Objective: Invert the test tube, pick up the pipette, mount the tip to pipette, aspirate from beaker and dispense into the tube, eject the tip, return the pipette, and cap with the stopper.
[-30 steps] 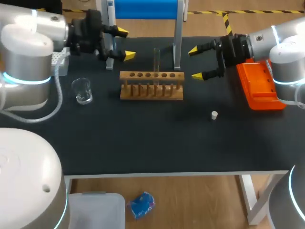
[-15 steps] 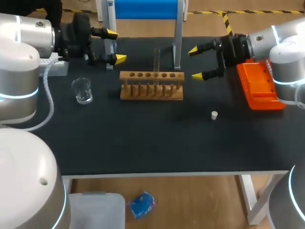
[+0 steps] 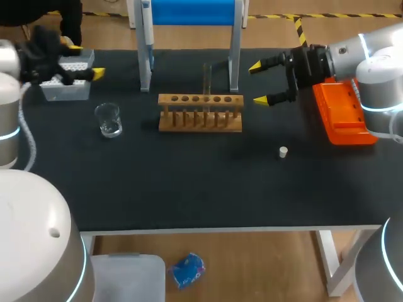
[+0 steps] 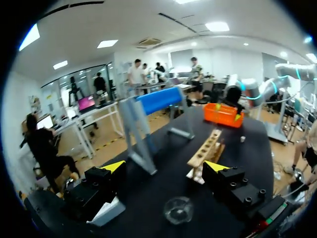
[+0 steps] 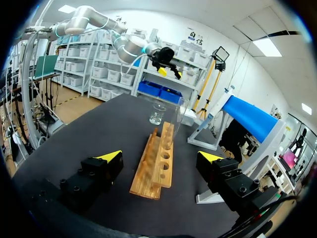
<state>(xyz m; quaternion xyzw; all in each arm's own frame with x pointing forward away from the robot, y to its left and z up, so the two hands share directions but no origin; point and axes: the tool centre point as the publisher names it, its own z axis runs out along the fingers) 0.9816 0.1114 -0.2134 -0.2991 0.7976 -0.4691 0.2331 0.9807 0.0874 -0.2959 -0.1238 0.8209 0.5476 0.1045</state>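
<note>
Two grippers in sight, both spread open and empty. Left gripper (image 3: 86, 60) at the far left corner of the black table (image 3: 189, 189), over or just beside the grey tip box (image 3: 63, 93); height above it not clear. From its own wrist: yellow fingertips (image 4: 115, 166) wide apart, nothing between them, glass beaker (image 4: 178, 210) on the table just ahead, a corner of the tip box under one finger. Right gripper (image 3: 259, 82) near the right end of the wooden rack (image 3: 200, 123), not touching it, fingers likewise wide apart with only air between; orange box (image 3: 340, 110) close behind it on the table. From the right wrist: rack lengthwise just ahead of the gripper, in line with the gap between its fingers. Test tube (image 3: 206, 82) upright in a hole of the rack, around the middle of the row, clear glass, free of both grippers; which end up, impossible to tell. Beaker standing off the rack's left end, near it but apart. Small white stopper (image 3: 283, 151) alone on the table in front of the rack's right end, well apart from everything else. Blue-topped stand (image 3: 234, 63) behind the rack.
</note>
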